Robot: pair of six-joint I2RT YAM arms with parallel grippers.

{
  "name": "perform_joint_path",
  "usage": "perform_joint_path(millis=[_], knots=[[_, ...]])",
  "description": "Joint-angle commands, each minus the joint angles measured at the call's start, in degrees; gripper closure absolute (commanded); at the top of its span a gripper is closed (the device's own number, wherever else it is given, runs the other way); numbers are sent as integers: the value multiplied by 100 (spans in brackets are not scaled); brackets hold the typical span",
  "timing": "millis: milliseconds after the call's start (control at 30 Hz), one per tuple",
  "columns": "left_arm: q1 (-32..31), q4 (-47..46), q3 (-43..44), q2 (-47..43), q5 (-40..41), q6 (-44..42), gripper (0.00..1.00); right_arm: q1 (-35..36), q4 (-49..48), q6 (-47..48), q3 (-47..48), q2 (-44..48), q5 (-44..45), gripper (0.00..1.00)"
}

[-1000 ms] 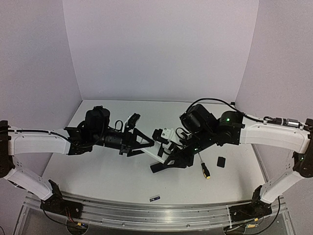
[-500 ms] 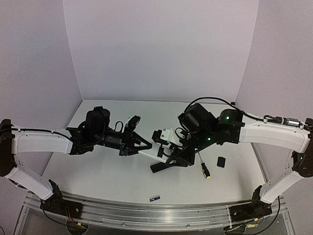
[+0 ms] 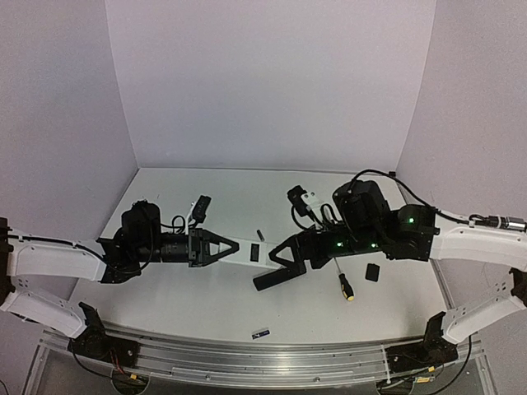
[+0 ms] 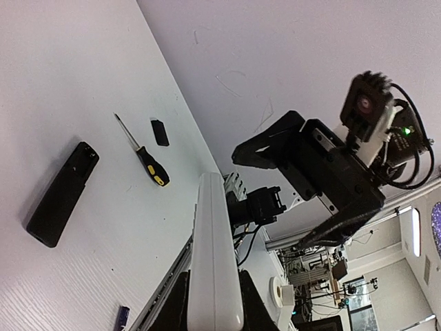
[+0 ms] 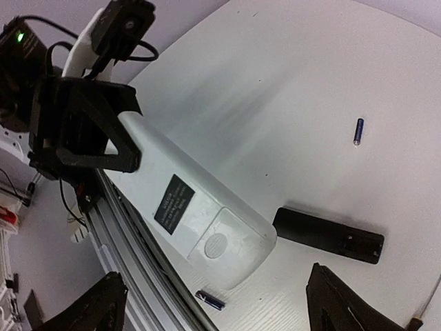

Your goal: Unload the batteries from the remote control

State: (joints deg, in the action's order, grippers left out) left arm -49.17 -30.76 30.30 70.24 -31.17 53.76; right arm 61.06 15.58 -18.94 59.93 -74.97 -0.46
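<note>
My left gripper (image 3: 231,247) is shut on a white remote (image 3: 249,256) and holds it level above the table, pointing right. In the left wrist view the remote (image 4: 212,248) sits between the gripper (image 4: 212,307) jaws. My right gripper (image 3: 284,257) is open and empty, just right of the remote's free end. In the right wrist view (image 5: 220,310) the remote's back (image 5: 186,207) shows a black label and a fitted cover. One battery (image 3: 257,235) lies behind the remote, also in the right wrist view (image 5: 358,131). Another battery (image 3: 261,333) lies near the front edge (image 5: 210,298) (image 4: 122,318).
A black remote (image 3: 276,278) (image 4: 62,194) lies on the table under the right gripper (image 5: 328,235). A screwdriver with a yellow-and-black handle (image 3: 344,284) (image 4: 146,160) and a small flat black cover (image 3: 373,271) (image 4: 160,132) lie to the right. A metal rail (image 3: 247,358) runs along the front.
My left arm has drawn back left and lower with the white remote. My right gripper has risen a little and turned. A battery now shows behind the remote.
</note>
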Motion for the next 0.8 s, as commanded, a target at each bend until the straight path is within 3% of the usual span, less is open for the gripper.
perform_joint_path(millis=[0,167,333,767], knots=[[12,-1446,-206,-372,195,-246,100,-13,-1253,-1692,-309,105,28,16],[12,-1706,-344,-579,-14,-305,100,-11,-1409,-1747,-213,52,-398,21],[13,-1774,-397,-732,-109,-253,100,-15,-1650,-1672,-185,44,-793,36],[12,-1895,-389,-716,-320,-173,100,-13,-1945,-1613,-133,-7,-1149,58]])
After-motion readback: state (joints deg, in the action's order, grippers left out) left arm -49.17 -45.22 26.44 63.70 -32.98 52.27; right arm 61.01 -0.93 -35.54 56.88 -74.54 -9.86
